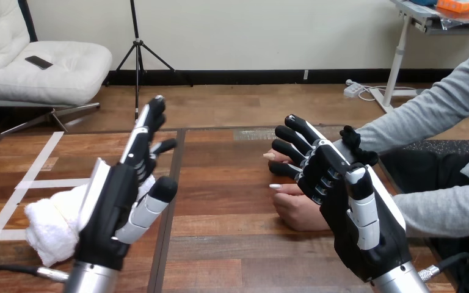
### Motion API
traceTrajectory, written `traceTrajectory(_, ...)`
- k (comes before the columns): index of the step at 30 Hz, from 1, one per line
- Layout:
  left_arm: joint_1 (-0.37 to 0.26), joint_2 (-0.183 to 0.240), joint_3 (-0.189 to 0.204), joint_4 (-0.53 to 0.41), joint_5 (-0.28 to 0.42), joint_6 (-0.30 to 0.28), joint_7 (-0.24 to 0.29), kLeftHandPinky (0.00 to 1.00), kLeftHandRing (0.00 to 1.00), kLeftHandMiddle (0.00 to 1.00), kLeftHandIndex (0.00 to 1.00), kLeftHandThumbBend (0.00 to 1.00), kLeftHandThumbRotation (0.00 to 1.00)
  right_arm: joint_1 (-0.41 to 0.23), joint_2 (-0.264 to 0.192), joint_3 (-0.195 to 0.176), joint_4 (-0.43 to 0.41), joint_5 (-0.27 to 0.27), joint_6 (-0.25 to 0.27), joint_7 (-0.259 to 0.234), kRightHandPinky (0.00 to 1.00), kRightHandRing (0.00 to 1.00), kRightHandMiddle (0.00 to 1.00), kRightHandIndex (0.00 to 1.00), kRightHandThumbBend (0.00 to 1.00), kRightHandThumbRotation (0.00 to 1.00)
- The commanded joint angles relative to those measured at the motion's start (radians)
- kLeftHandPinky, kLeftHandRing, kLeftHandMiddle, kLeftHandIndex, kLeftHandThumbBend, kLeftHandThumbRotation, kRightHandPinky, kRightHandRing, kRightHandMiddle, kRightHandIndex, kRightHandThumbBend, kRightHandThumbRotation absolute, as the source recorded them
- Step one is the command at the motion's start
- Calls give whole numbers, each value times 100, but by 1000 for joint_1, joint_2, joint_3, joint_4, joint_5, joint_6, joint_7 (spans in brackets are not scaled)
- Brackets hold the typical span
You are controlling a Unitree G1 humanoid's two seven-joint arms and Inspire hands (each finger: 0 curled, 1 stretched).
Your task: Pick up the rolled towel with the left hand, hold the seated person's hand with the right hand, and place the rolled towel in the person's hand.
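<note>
Plainly, the rolled towel (52,223) lies on the worktop (220,183) at 8 o'clock, just beside the back of the left hand (113,207). That hand's fingers (146,125) stand straight and wide, gripping nothing, so I judge the pickup not yet made. At 3 o'clock the right hand (354,226) lies over the person's hands (299,210). Its fingers run nearly straight across them, not visibly curled round, probably to steady a landing place. The left palm faces away from the towel; it likely must turn first.
</note>
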Motion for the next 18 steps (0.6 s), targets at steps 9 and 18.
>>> traceTrajectory(9,-98,107,59,51,-19,0,1,89,99,100,98,100,77,-33,-7,-2,-18,-2,-1,1,86,95,95,94,81,100)
traceTrajectory(18,-131,185,82,88,9,36,-2,82,93,96,94,100,70,-28,-4,-4,-23,-4,-3,-5,86,94,94,93,81,100)
